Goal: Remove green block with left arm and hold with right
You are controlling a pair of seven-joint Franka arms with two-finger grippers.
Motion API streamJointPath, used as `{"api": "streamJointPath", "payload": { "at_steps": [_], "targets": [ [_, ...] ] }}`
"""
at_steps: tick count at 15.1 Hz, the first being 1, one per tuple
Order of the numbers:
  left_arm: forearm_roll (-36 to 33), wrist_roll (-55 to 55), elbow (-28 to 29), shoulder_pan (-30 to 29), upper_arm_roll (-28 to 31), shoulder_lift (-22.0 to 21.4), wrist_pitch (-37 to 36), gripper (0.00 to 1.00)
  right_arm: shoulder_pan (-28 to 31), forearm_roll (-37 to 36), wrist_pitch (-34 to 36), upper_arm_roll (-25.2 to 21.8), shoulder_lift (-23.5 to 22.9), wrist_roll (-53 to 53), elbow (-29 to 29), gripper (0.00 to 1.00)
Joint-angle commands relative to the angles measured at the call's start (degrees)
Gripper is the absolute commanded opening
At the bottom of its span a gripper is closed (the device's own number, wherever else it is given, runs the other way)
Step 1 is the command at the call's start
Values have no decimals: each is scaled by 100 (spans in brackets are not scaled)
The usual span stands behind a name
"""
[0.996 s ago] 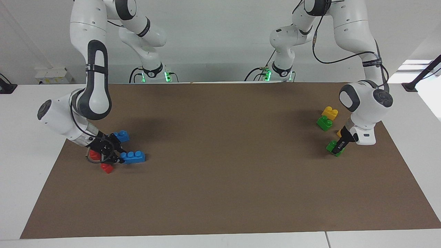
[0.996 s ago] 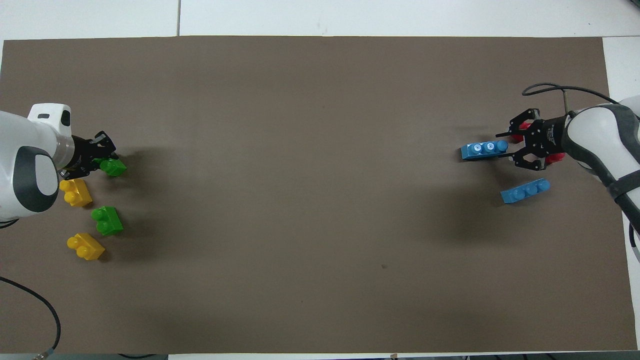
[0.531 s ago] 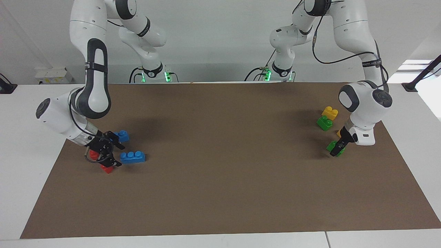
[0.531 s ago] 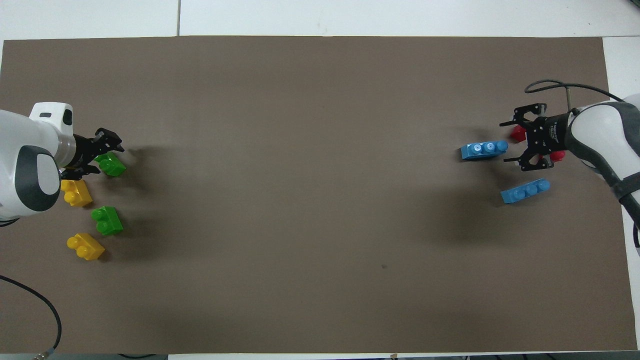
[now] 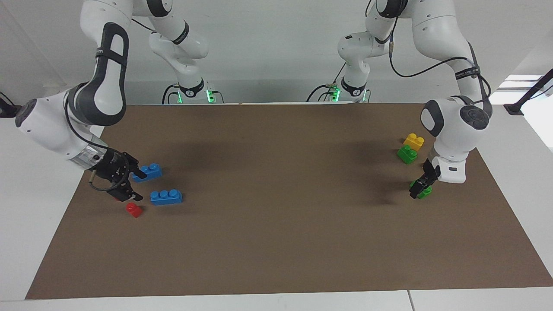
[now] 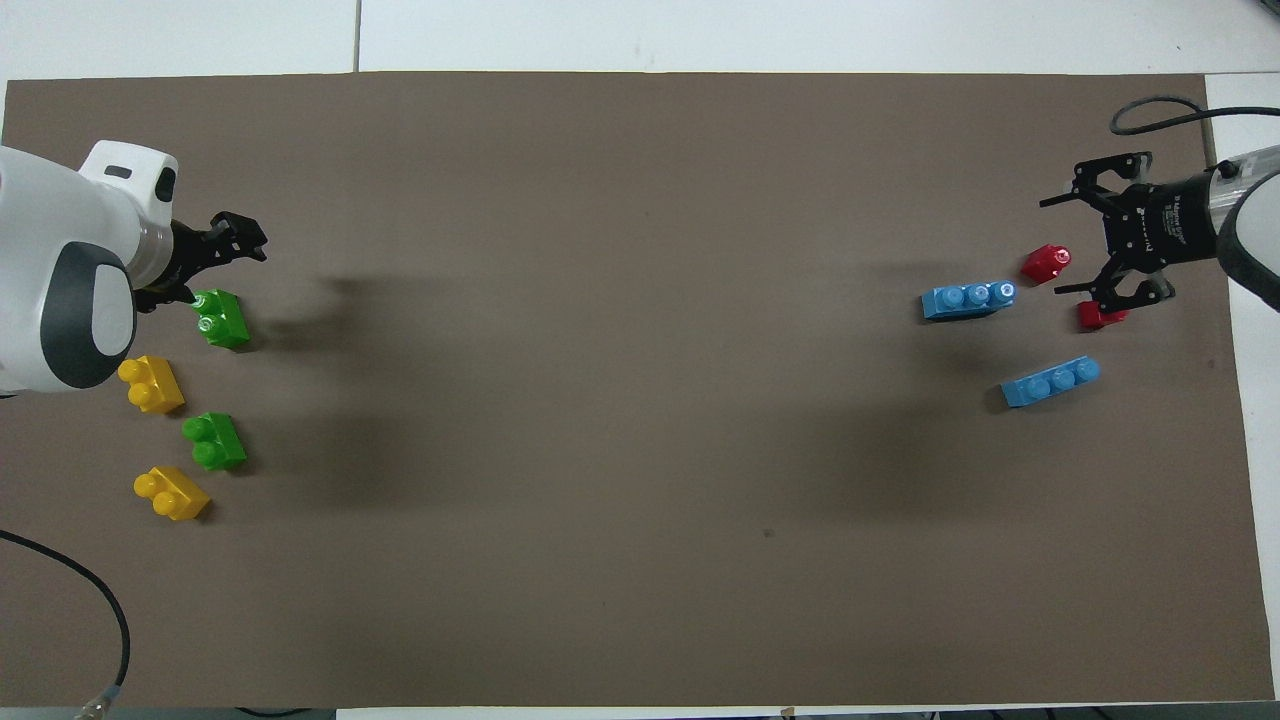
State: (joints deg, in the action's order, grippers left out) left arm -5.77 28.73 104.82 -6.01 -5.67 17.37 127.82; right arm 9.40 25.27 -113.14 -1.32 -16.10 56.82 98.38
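Green block (image 6: 222, 318) lies on the brown mat (image 6: 640, 400) at the left arm's end of the surface, studs up, held by nothing. It is the brick of its cluster farthest from the robots. Left end effector (image 6: 215, 262) is over the mat just beside this block, fingers spread apart and released, gripping nothing.

Adjacent items at the same end:
- Yellow brick (image 6: 150, 384), just beside the green block, nearer the robots.
- Second green brick (image 6: 214, 441), nearer still.
- Second yellow brick (image 6: 171, 493), nearest the robots.

Right end effector (image 6: 1105, 245) is at the right arm's end of the surface, fingers spread wide and released. It is over two red pieces: one (image 6: 1046, 263) in plain view, the other (image 6: 1098, 316) partly covered by a finger. Two blue three-stud bricks lie close by: one (image 6: 968, 299) beside the red pieces, the other (image 6: 1050, 381) nearer the robots. The middle of the mat separates the two clusters.
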Motion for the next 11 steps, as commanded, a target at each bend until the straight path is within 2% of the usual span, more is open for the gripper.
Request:
{"api": "streamJointPath", "payload": {
  "at_steps": [1,3,6,8,11],
  "targets": [
    [-274,-542,-294,187,40,-94,-449,100,18,-215,413,115,134,-362,-248,97],
    [-310,-1235,-662,205,31,-94,-861,100,10,-389,678,124,300,-986,-380,97],
    [-293,-1922,-1199,284,-21,-94,-1643,100,-174,-1056,845,202,695,-1532,-381,99],
    [-275,-2038,-1489,276,-188,-120,-2101,100,-297,-1488,1038,211,967,-1892,-381,99],
    [-249,-2047,-1981,276,-294,-173,-2988,100,-412,-1656,1406,211,1249,-2393,-460,100]
  ]
}}
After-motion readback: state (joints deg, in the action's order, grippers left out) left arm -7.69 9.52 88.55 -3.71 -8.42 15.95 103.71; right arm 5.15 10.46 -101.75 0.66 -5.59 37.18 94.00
